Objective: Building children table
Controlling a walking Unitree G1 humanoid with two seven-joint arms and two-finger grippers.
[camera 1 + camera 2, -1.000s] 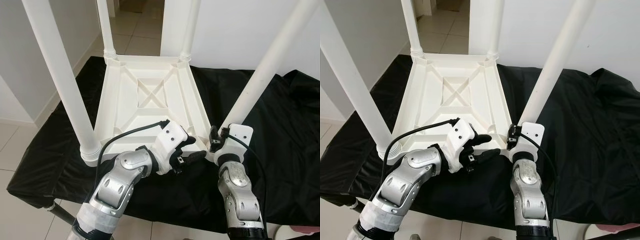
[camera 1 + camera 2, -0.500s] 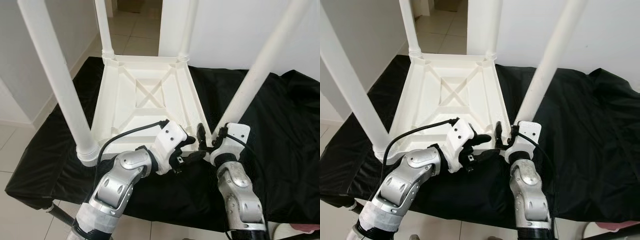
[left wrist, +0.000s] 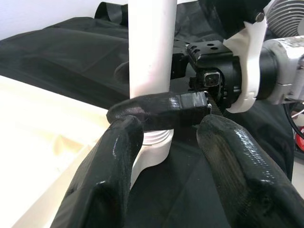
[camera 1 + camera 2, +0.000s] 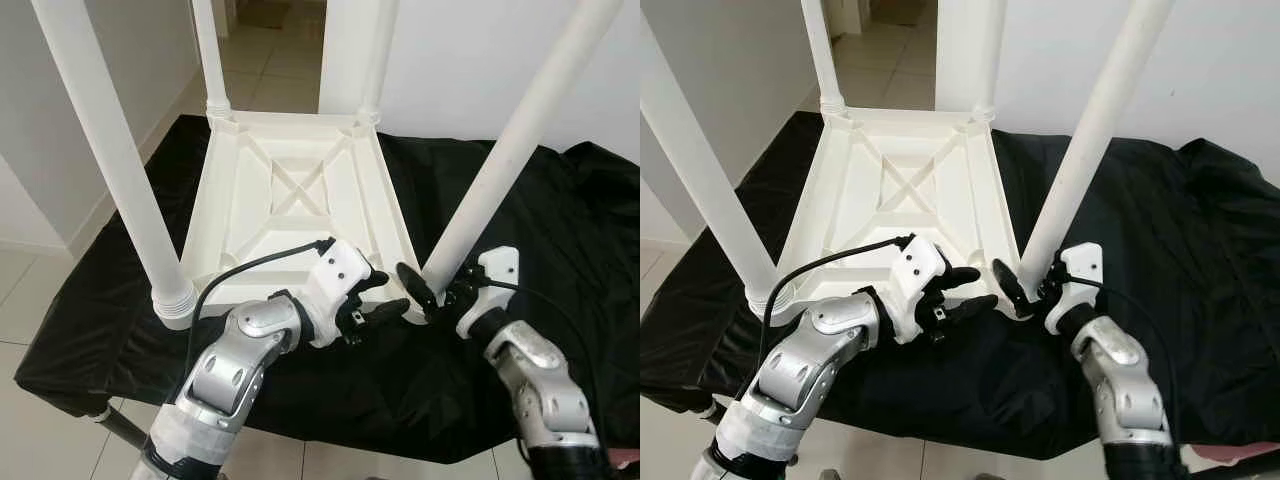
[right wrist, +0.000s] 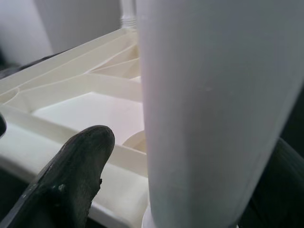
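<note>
Left eye view has the upside-down table (image 4: 290, 190) on the black cloth (image 4: 560, 240). Right gripper (image 4: 432, 297) straddles the near-right leg (image 4: 500, 165) at its base, fingers spread around it — the forearm has swung out to the right since a second ago. Left gripper (image 4: 385, 297) hangs open beside that corner, over the tabletop's near edge.

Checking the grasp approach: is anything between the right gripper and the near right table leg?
Nothing visible. The right gripper already has the table leg between its open fingers, near its base. The left gripper sits beside it over the tabletop edge.
</note>
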